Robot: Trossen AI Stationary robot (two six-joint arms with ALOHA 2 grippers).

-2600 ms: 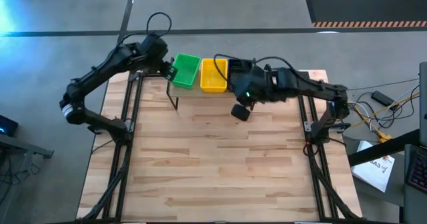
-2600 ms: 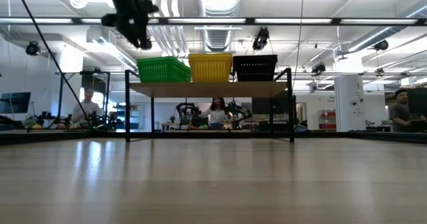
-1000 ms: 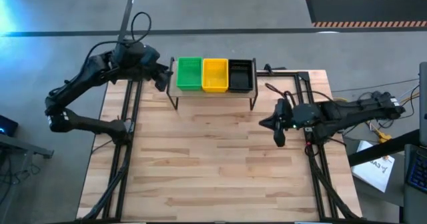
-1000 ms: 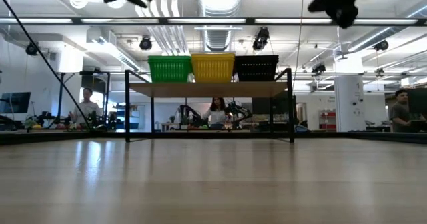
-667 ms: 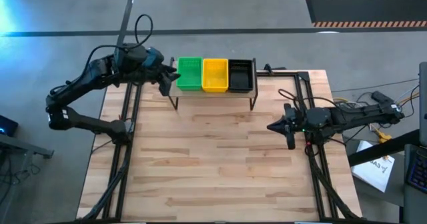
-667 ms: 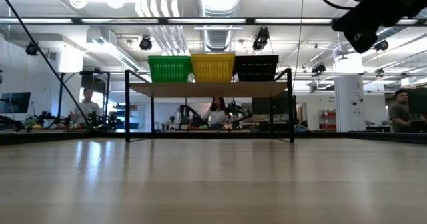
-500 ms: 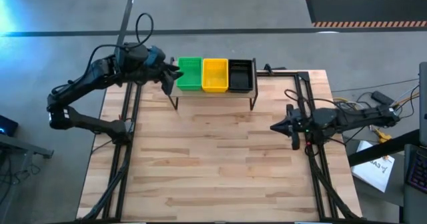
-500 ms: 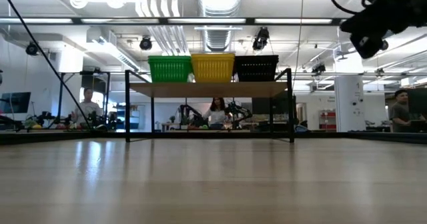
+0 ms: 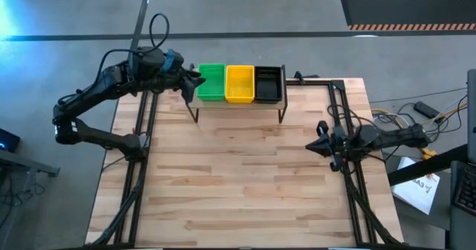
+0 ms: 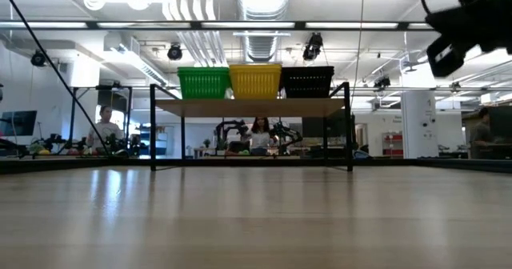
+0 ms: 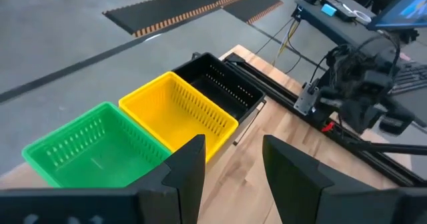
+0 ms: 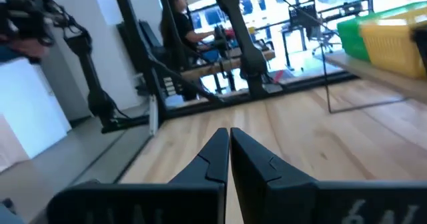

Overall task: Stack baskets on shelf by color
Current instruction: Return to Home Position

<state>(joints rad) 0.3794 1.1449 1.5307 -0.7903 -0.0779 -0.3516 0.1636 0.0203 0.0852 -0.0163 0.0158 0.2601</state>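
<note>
On the shelf (image 10: 252, 107), baskets (image 9: 239, 83) abreast, left hand (image 9: 192, 83) near, right hand (image 9: 320, 141) apart

The shelf (image 10: 252, 107), a light-wood plank on thin black legs, stands at the far edge of the table. Three perforated plastic baskets sit on it in a row, upright, open tops up and sides touching. The green basket (image 9: 210, 82) is at the left end, the yellow basket (image 9: 239, 83) in the middle and the black basket (image 9: 268, 85) at the right end. Their rims stand roughly level.
</note>
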